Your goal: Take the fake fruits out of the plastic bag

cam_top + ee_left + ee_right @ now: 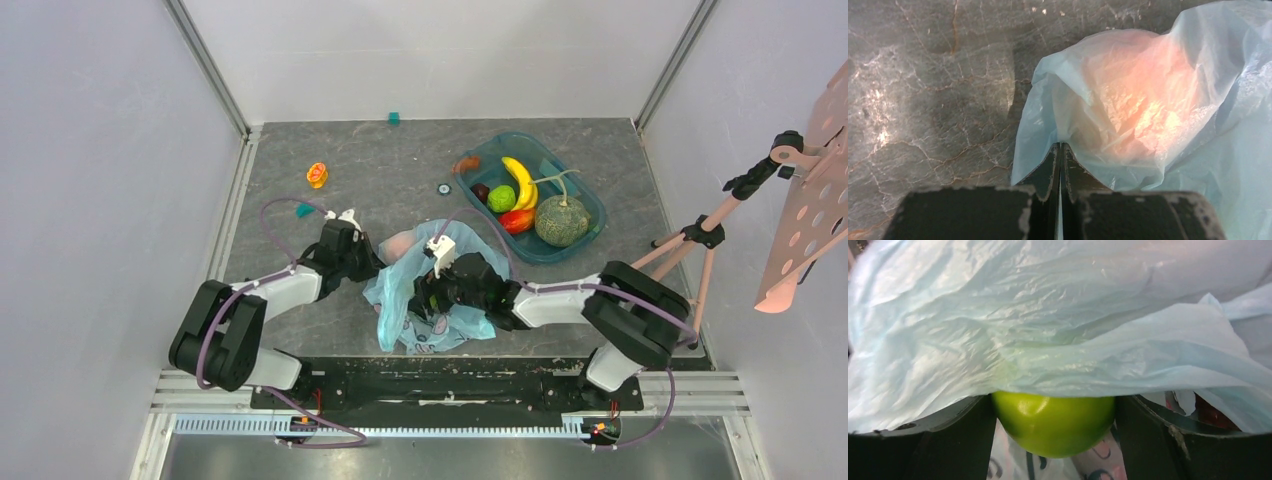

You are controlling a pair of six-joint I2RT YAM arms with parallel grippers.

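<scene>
The light-blue plastic bag (400,310) lies crumpled at the near middle of the table. My left gripper (366,266) is shut on the bag's left edge; in the left wrist view the jaws (1060,146) pinch the bag's film (1038,125). The pinkish-orange peach (1143,95) shows through the bag, at its far end (400,243). My right gripper (432,296) is inside the bag, shut on the green apple (1055,422), with the bag (1048,325) draped over it. The melon (561,222) and the dark round fruit (481,191) lie in the teal tray (592,205).
The tray also holds a yellow banana (520,180), a red-orange mango (516,220) and a green round fruit (501,198). A small orange object (317,175), a teal cube (394,118) and a small disc (443,188) lie on the table. A tripod (700,240) stands at the right.
</scene>
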